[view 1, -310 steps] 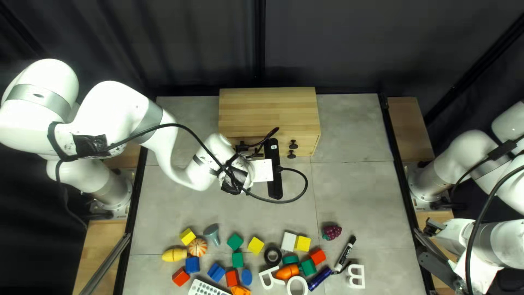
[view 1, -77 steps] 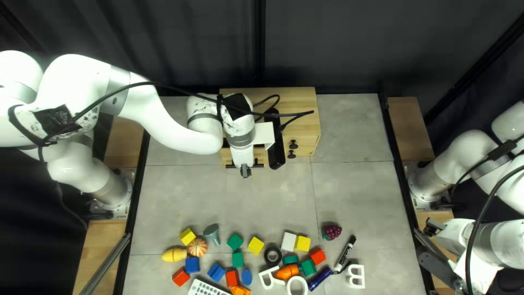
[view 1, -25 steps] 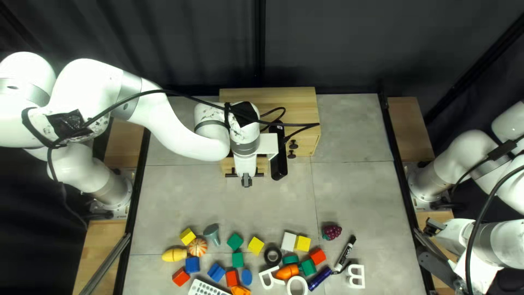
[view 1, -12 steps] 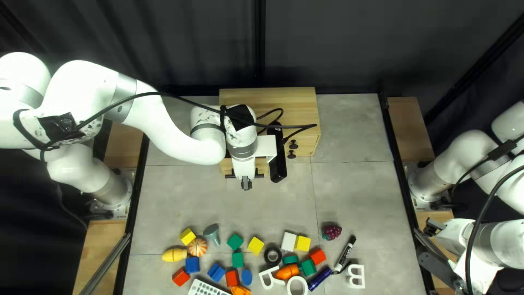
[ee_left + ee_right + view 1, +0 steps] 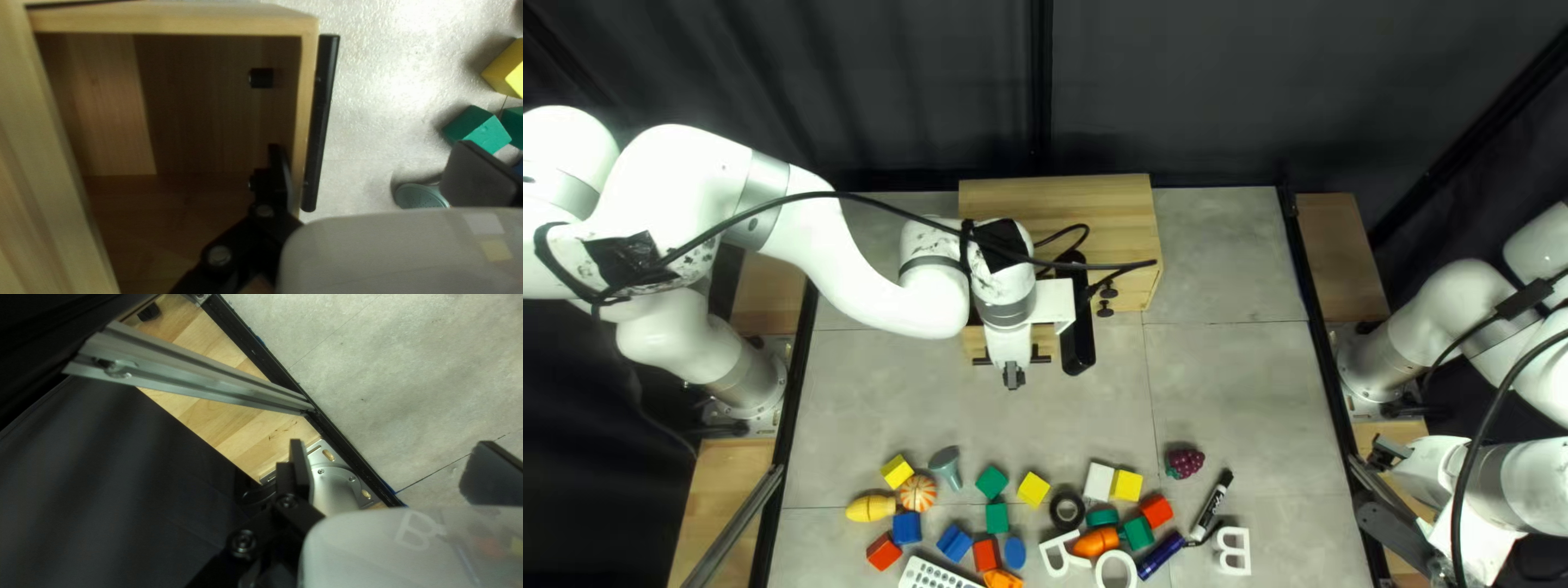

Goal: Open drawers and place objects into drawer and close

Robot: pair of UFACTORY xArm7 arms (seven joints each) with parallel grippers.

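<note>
In the top left view my left gripper (image 5: 1014, 377) hangs over the front of the pulled-out drawer (image 5: 974, 341), whose black handle (image 5: 980, 362) shows on both sides of it. The left wrist view has the left gripper (image 5: 379, 174) wide open: one finger is inside the drawer (image 5: 306, 92), close behind its front wall, the other beyond the handle (image 5: 322, 109). Two black fittings show inside the drawer; part of its interior is hidden. At the right edge my right gripper (image 5: 1388, 449) is away from everything, open in the right wrist view (image 5: 392, 473).
The wooden cabinet (image 5: 1067, 201) stands at the far edge, with small black knobs (image 5: 1108, 290) beside the arm's black bar. Blocks, a toy pumpkin (image 5: 917, 492), a funnel (image 5: 945, 465), grapes (image 5: 1184, 463), a marker (image 5: 1211, 505) and white letters (image 5: 1233, 550) lie along the near side.
My left arm has swung from in front of the cabinet to over the drawer. Over the last three seconds, gripper and drawer have come toward the near edge. The right arm stays still.
</note>
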